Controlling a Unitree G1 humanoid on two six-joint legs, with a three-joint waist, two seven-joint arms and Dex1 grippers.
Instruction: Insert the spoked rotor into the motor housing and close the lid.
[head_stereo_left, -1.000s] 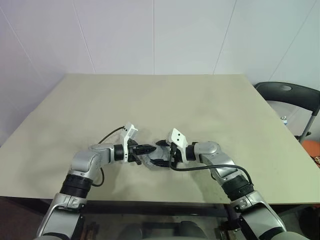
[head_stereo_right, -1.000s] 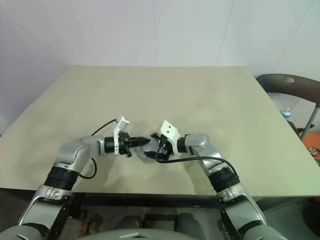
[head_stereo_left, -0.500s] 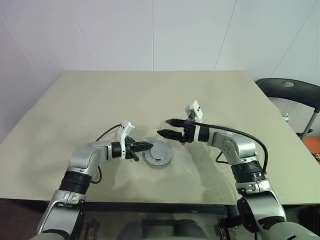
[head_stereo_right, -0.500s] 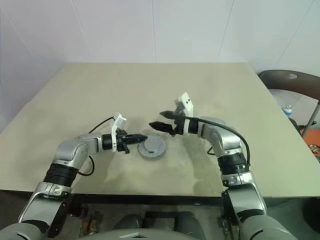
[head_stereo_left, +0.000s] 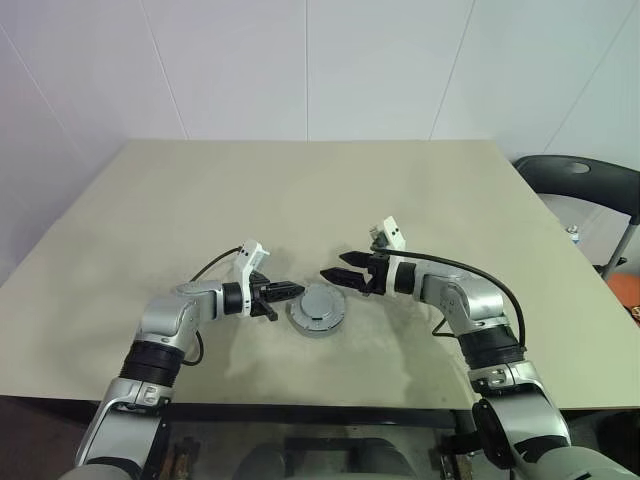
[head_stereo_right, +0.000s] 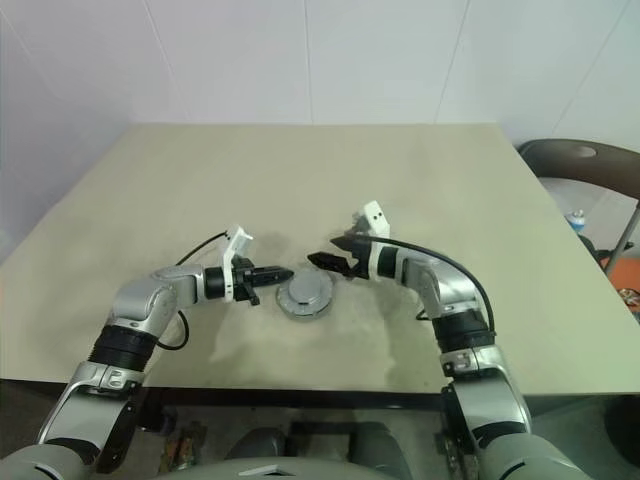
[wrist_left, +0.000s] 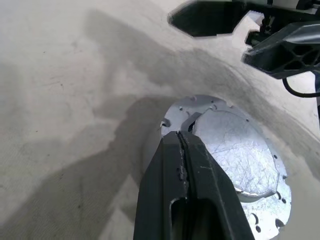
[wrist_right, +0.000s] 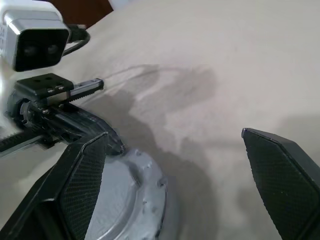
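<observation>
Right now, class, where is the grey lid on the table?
In the left eye view, the lid lies flat on the table near its front edge, between the shut left claw and the open right claw.

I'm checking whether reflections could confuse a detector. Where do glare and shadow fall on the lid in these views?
Left wrist view: the lid shows bright, scratchy glare on its raised centre, and the left gripper throws a broad soft shadow over the table. Right wrist view: the lid looks dull grey, mostly shaded. Left eye view: even light, faint shadows beneath both arms.
</observation>
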